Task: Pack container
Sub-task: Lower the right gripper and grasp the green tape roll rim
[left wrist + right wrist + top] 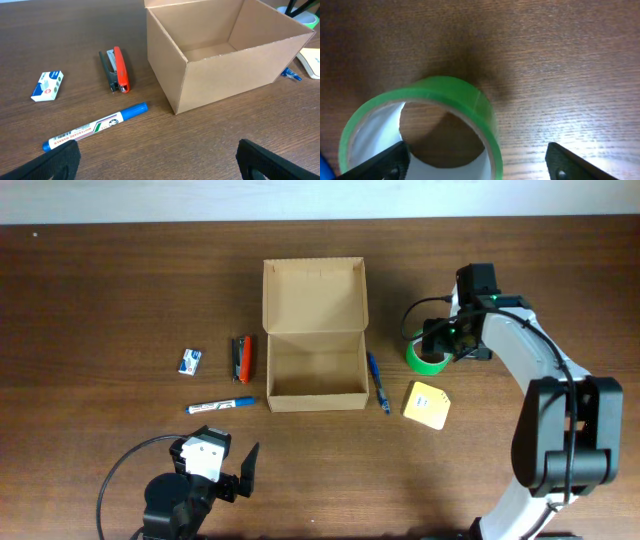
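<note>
The tan cardboard container (pixel 314 370) stands open and empty at the table's middle, its flap lid (pixel 314 295) laid back; it also shows in the left wrist view (pixel 225 65). Left of it lie a red stapler (pixel 242 357), a blue whiteboard marker (pixel 220 406) and a small blue-white box (pixel 191 361). Right of it lie a blue pen (pixel 378 382), a green tape roll (pixel 427 358) and a yellow pad (pixel 427 404). My right gripper (pixel 477 162) is open, one finger inside the tape roll (pixel 425 120) and one outside. My left gripper (pixel 160 162) is open and empty near the front edge.
The stapler (pixel 116 70), marker (pixel 95 126) and small box (pixel 47 85) lie ahead of my left gripper. The right arm (pixel 550 410) reaches in from the front right. A black cable (pixel 120 470) loops at the front left.
</note>
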